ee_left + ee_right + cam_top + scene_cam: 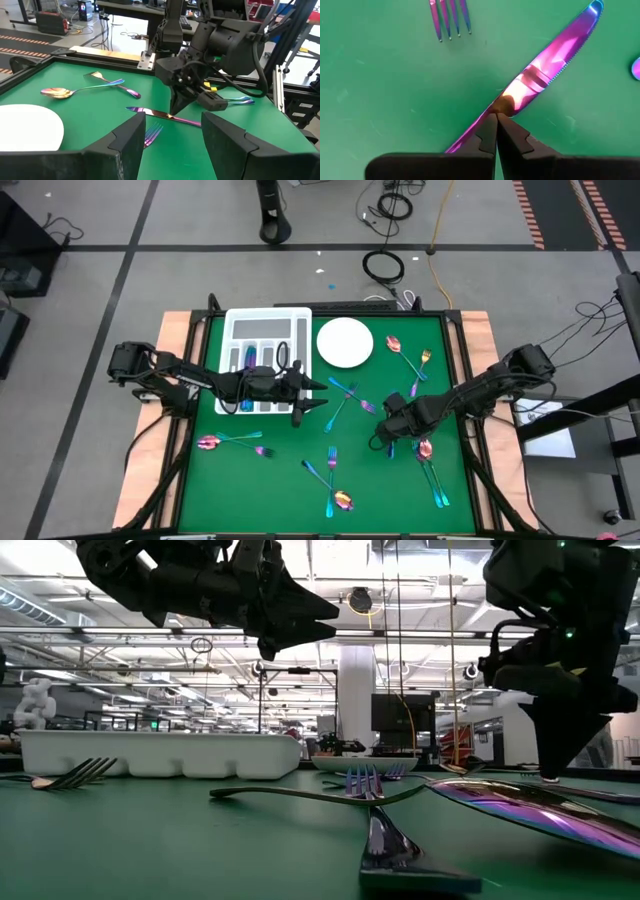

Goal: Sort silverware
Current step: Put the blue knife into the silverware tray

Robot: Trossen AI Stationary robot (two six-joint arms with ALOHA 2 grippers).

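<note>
Right gripper (496,119) pinched shut, tips on the knife (540,75) mid-mat toward the right edge; probably not gripping it. Thin, stiff, slick: grab across the handle. Left gripper (318,394) open by tray (266,323).

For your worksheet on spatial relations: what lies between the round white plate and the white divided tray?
Only bare green mat separates the round white plate from the white divided tray, seen in the high view.

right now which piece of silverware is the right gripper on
The pink-purple knife on the green mat: the right gripper is shut right at its blade. The fork beside it lies untouched.
</note>
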